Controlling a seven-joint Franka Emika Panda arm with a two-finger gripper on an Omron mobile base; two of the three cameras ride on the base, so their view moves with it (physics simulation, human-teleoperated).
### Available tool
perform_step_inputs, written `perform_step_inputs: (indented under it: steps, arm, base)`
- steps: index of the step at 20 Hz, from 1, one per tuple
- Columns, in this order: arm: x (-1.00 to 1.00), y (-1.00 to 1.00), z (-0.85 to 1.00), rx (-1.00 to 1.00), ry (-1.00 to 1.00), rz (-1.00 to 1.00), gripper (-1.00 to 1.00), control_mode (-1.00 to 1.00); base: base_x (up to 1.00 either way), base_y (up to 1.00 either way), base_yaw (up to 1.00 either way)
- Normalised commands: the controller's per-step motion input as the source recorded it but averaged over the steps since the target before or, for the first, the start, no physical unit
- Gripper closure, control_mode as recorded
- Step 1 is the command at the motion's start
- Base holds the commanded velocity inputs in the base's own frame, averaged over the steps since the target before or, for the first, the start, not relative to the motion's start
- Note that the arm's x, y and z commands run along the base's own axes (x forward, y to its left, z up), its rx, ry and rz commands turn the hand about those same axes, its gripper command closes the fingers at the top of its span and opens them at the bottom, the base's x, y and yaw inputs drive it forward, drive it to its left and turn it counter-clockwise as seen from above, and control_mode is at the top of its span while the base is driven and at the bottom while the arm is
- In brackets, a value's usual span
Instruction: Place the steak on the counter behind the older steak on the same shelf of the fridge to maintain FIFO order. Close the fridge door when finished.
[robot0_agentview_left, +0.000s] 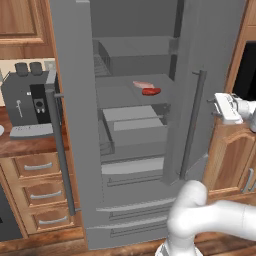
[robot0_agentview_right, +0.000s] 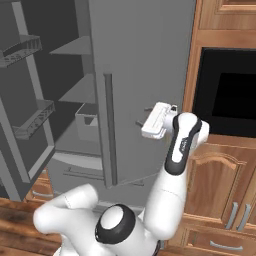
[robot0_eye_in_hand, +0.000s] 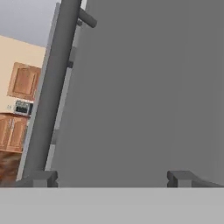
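With both steaks (robot0_agentview_left: 146, 87) lying on one fridge (robot0_agentview_left: 75, 125) shelf, the empty gripper (robot0_agentview_right: 140, 116), fingers spread wide, faces the right door's outer panel, apparently to push it closed.

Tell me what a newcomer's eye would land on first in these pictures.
First, the tall grey fridge standing open mid-frame in the left base view, with two red-pink steaks side by side on a middle shelf. Next, the white arm's gripper, open, held at the outer face of the right door beside its vertical handle. A grey coffee machine sits on the counter to the left.
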Motion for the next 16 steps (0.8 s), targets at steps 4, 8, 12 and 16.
perform_step_inputs:
  steps: [4, 8, 12, 16]
  arm:
    - [0.32, 1.00, 0.01, -0.04, 0.00, -0.14, -1.00, -1.00]
    - [0.38, 0.92, 0.06, -0.04, 0.00, -0.32, -1.00, -1.00]
    - [0.40, 0.74, 0.02, -0.04, 0.00, -0.56, -1.00, -1.00]
    - [0.62, 0.62, 0.00, -0.01, 0.02, -0.56, -1.00, -1.00]
  base:
    - [0.00, 0.00, 0.00]
    - [0.00, 0.00, 0.00]
    - [0.00, 0.00, 0.00]
    - [0.00, 0.00, 0.00]
